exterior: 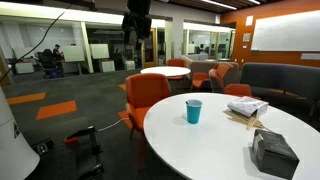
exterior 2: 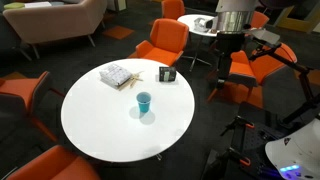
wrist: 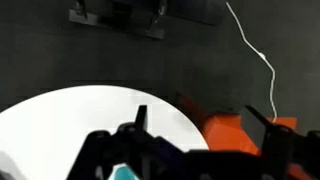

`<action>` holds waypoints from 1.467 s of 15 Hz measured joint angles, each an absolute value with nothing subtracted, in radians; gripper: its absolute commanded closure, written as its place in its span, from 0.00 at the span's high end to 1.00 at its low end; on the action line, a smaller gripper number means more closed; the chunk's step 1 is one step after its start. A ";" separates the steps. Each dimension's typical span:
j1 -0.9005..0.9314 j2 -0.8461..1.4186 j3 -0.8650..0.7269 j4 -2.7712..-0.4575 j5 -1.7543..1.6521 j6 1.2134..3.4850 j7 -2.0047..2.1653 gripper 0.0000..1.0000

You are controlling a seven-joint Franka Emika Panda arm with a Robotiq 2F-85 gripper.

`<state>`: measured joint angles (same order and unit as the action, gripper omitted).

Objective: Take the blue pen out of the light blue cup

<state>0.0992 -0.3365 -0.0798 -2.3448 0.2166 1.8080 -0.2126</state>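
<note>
High beside the white table (exterior 2: 95, 125), well apart from the light blue cup (exterior 2: 144, 101) standing mid-table, the gripper (exterior 2: 222, 55) is seen w/ jaws apparently spread. The blue pen can't be made out. Approach should be made from straight above, pen top pinched w/o the cup being tipped

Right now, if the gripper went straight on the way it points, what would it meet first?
Pointing down, the gripper would probably meet the white table near its rim, or the orange chair just beside it; depth is unclear. The light blue cup sits off that line.
</note>
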 measured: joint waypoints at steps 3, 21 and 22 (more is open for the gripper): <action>0.099 -0.337 -0.080 -2.345 0.217 1.808 -0.213 1.00; 0.052 0.373 -0.012 -1.967 0.035 2.383 0.425 0.32; 0.054 0.426 -0.016 -1.904 0.035 2.364 0.435 0.33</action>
